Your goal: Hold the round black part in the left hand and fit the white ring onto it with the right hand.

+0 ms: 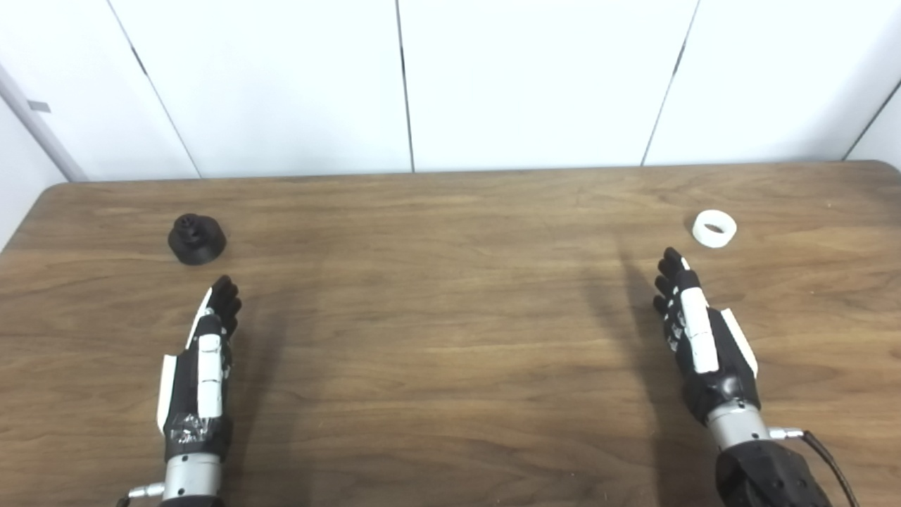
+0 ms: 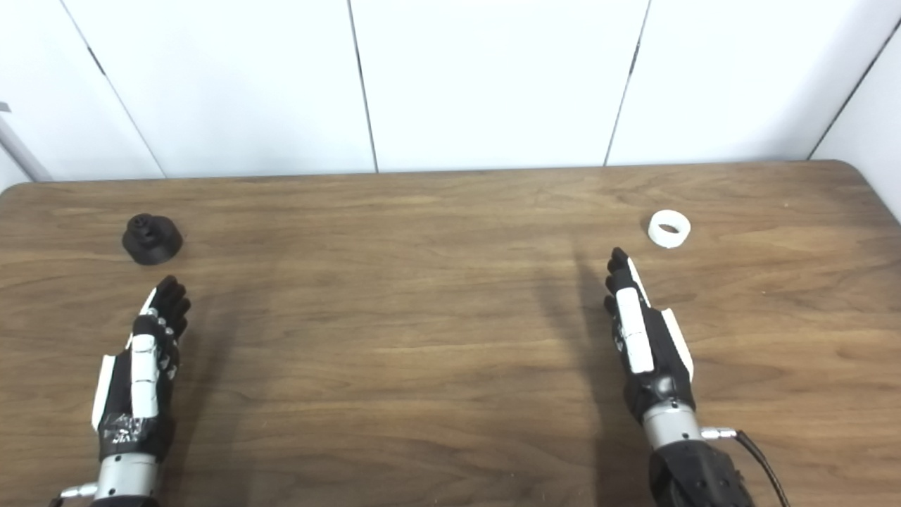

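Background: white wall panels with dark vertical seams, standing behind the far edge of the table.
Surface: wooden table, brown grain, rounded far corners.
Black part: round, wide base with a narrower raised hub on top; stands upright on the far left of the table, touched by nothing.
Ring: white, lies flat with its hole facing up, on the far right of the table, touched by nothing.
Part-to-ring relation: well apart, at opposite ends of the table, at about the same depth.
Left hand: enters from the bottom left, held edge-on over the table, fingers stretched forward and side by side, holding nothing. Fingertips point toward the black part and stop near it, with a clear gap between.
Right hand: enters from the bottom right, also edge-on, fingers extended and not curled, holding nothing. Fingertips lie just short of the ring, slightly to its left, not in contact.
Thumbs: position hard to judge in both views; each appears to lie along the outer side of its hand.
Shadows: a dark band falls on the table beside each arm.
Cable: black, runs from the right wrist toward the bottom edge.
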Controlling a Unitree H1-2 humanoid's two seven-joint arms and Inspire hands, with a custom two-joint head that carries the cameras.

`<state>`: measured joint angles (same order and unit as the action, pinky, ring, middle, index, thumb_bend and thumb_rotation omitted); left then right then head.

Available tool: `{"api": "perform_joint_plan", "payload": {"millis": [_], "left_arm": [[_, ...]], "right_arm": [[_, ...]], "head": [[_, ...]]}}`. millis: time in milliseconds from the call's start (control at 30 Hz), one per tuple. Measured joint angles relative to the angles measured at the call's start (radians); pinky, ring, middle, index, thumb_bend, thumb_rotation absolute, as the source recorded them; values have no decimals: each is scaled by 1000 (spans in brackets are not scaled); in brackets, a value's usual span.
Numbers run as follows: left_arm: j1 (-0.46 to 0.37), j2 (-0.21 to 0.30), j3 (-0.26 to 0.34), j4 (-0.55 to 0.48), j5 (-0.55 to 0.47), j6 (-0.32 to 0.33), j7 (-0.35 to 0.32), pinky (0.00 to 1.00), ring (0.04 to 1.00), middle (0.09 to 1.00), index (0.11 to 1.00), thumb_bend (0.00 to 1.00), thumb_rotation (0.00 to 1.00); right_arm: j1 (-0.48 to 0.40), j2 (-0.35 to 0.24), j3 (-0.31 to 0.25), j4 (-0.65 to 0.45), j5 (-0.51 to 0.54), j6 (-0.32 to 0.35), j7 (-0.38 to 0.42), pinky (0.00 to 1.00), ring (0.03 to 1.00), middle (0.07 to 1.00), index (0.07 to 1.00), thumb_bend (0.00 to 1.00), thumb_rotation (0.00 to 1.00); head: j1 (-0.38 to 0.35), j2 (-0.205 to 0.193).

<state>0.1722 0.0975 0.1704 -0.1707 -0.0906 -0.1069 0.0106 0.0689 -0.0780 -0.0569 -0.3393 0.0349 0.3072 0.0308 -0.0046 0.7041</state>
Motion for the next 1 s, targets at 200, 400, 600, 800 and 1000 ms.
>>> {"api": "perform_joint_plan", "payload": {"millis": [200,400,600,800,1000], "left_arm": [[2,8,-2,0,10,0,-12,1000,974,963,928,540,970],[4,8,-3,-1,20,0,-15,1000,979,966,928,552,973],[12,1,-13,-9,40,0,-12,995,965,955,927,530,974],[11,-13,-45,-10,101,-25,7,988,946,946,916,532,940],[4,-30,-63,-3,162,-29,28,1000,956,945,915,564,891]], "right_arm": [[0,0,0,0,-1,0,0,1000,1000,1000,1000,574,1000],[0,0,1,0,-3,0,-1,1000,1000,1000,1000,571,1000],[3,-15,-3,0,0,-1,6,1000,1000,1000,1000,553,1000],[11,-45,-26,10,43,-20,31,1000,1000,1000,1000,537,1000],[11,-69,-43,53,79,-71,57,1000,1000,1000,1000,523,1000]], "head": [[0,2],[12,-2],[107,-29],[247,-98],[317,-159]]}}
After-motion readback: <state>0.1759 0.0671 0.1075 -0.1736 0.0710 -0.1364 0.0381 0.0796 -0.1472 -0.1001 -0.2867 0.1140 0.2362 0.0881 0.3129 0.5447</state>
